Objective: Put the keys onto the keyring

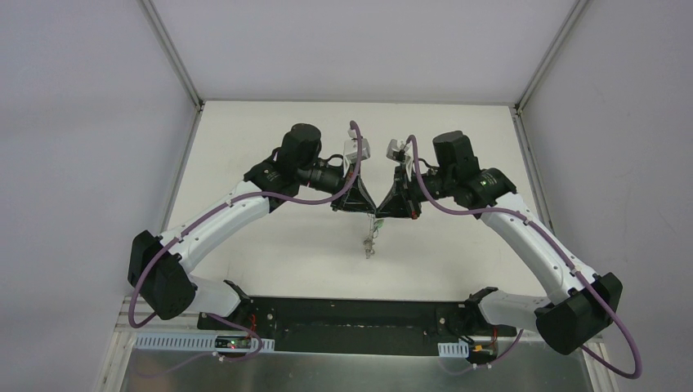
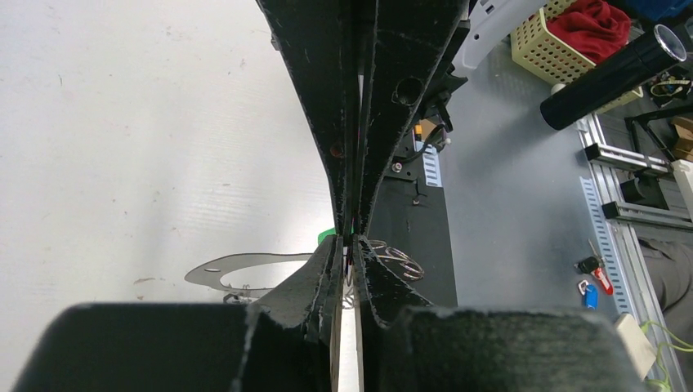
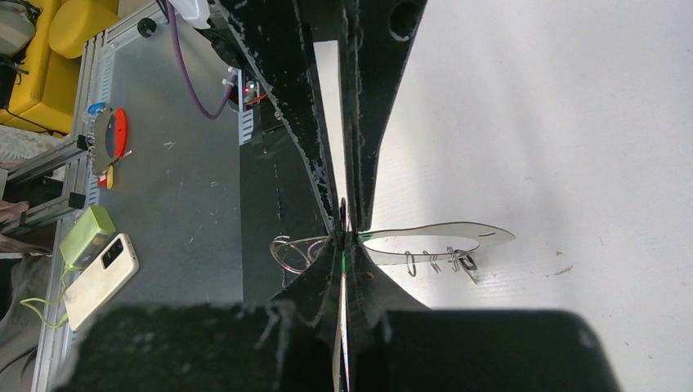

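In the middle of both wrist views, my left gripper (image 2: 346, 260) is clamped on the large thin silver wire keyring (image 3: 497, 236) and my right gripper (image 3: 343, 253), tip to tip with it, pinches the tiny green-headed silver key (image 2: 327, 237), which I judge is not yet threaded on.

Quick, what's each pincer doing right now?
Left pincer: closed; what it pinches is hidden.
Right pincer: closed, apparently on the small green-headed silver key.

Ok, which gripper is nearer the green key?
Right. The right gripper looks shut on the green key; the left gripper meets it tip to tip, just beyond the key.
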You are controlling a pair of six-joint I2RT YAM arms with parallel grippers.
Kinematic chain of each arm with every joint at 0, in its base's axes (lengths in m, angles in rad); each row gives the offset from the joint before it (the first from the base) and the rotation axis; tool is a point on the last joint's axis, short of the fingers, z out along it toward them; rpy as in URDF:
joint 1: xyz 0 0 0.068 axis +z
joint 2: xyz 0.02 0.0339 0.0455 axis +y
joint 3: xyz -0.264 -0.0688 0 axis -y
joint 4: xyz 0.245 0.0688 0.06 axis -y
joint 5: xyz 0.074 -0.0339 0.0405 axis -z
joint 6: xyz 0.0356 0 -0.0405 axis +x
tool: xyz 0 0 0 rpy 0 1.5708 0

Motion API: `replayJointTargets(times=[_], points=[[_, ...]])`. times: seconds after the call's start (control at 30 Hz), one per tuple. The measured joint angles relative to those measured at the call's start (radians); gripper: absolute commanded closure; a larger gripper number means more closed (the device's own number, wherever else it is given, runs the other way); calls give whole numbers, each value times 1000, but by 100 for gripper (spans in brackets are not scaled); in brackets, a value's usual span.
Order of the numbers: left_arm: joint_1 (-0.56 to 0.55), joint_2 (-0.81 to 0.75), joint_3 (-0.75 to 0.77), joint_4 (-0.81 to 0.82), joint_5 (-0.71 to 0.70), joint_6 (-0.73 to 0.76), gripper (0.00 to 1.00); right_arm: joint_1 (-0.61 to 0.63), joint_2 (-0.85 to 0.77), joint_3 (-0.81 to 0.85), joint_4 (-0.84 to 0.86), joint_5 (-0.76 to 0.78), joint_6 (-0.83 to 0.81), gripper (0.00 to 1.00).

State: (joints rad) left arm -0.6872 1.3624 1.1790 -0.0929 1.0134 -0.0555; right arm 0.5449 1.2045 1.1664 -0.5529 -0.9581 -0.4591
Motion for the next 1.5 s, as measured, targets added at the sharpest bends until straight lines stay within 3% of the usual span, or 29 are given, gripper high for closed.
replayJointTargets(times=[0.1, 0.5, 0.7, 0.93, 1.37, 1.5], points=[[0, 0, 0, 1, 2, -5, 100, -1, 0, 0, 1, 1, 3, 100], [0, 0, 0, -6, -1, -5, 100, -12, -2, -13, 18, -1, 24, 100], [0, 0, 0, -10, -2, -7, 88, -13, -3, -19, 26, -5, 31, 100], [0, 0, 0, -19, -1, -9, 83, -23, -7, -19, 27, -3, 32, 100], [1, 1, 0, -20, -2, -16, 100, -24, -7, -19, 32, -8, 37, 100], [1, 6, 0, -19, -2, -31, 100, -24, -7, -21, 32, -8, 37, 100]])
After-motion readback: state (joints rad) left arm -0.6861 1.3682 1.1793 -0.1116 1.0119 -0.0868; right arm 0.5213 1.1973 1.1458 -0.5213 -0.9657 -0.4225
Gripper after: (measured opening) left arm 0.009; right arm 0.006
